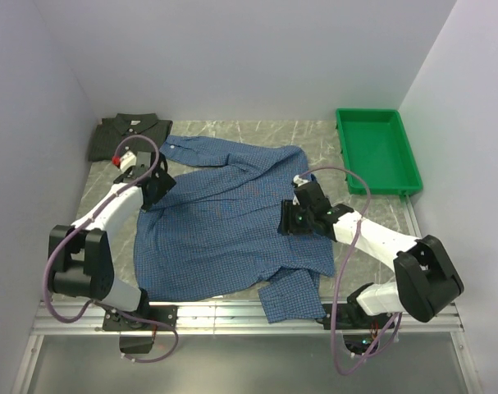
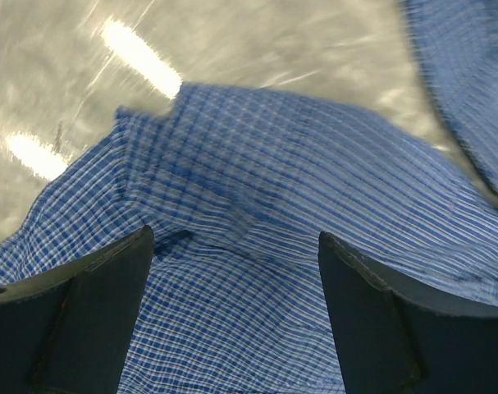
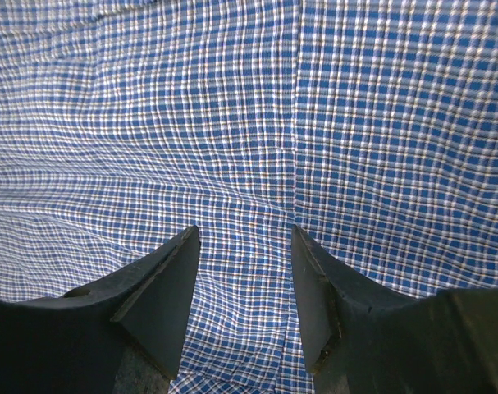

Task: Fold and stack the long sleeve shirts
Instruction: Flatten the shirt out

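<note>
A blue check long sleeve shirt point(image 1: 224, 226) lies spread over the middle of the table, one sleeve folded across its lower right. A dark green-grey shirt point(image 1: 130, 131) lies folded at the back left. My left gripper point(image 1: 151, 197) is at the blue shirt's left edge, open, jaws wide above rumpled cloth point(image 2: 257, 164) with nothing between them. My right gripper point(image 1: 284, 223) hovers over the shirt's right half, open, with flat cloth point(image 3: 232, 107) and a seam showing in the gap between its fingers point(image 3: 162, 279).
A green plastic tray point(image 1: 367, 112) stands at the back right. Bare grey table point(image 1: 257, 130) shows behind the shirt and along its left side. Walls close in at the back and both sides.
</note>
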